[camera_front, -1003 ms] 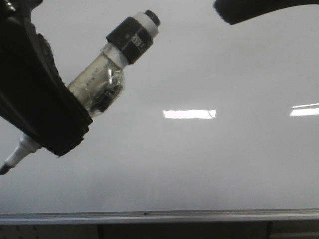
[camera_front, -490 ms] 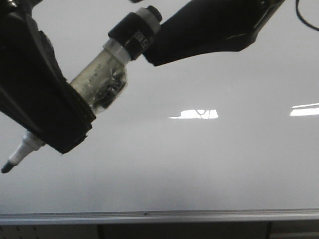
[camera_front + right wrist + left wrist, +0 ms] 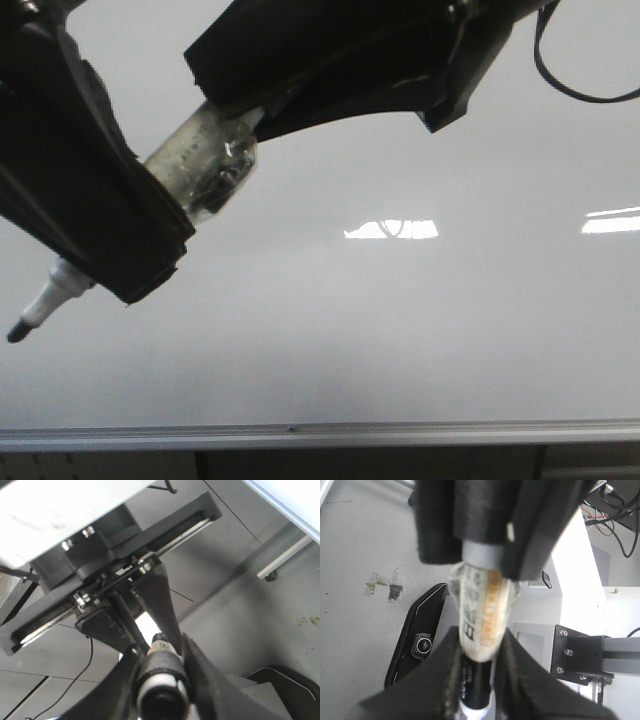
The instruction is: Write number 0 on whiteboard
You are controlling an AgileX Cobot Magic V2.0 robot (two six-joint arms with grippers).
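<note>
The whiteboard (image 3: 430, 330) fills the front view, glossy white with bright light reflections and a grey lower rim (image 3: 400, 434). No number 0 shows on it. My left gripper (image 3: 140, 250) is shut on a marker (image 3: 205, 170) with a clear, taped barrel. The marker is tilted, with its dark tip (image 3: 18, 330) low at the left, in front of the board. My right gripper (image 3: 230, 70) reaches in from the upper right and is closing on the marker's black rear end (image 3: 159, 680). The left wrist view shows the barrel (image 3: 482, 610) between both pairs of fingers.
The right arm's black cable (image 3: 570, 80) hangs at the upper right, in front of the board. The wrist views show the grey floor (image 3: 360, 555), a metal frame (image 3: 600, 650) and a black camera base (image 3: 422, 642) below.
My right gripper has come in from the upper right, moved left and down, and is closing over the marker's rear end. My left gripper and the marker have barely moved.
</note>
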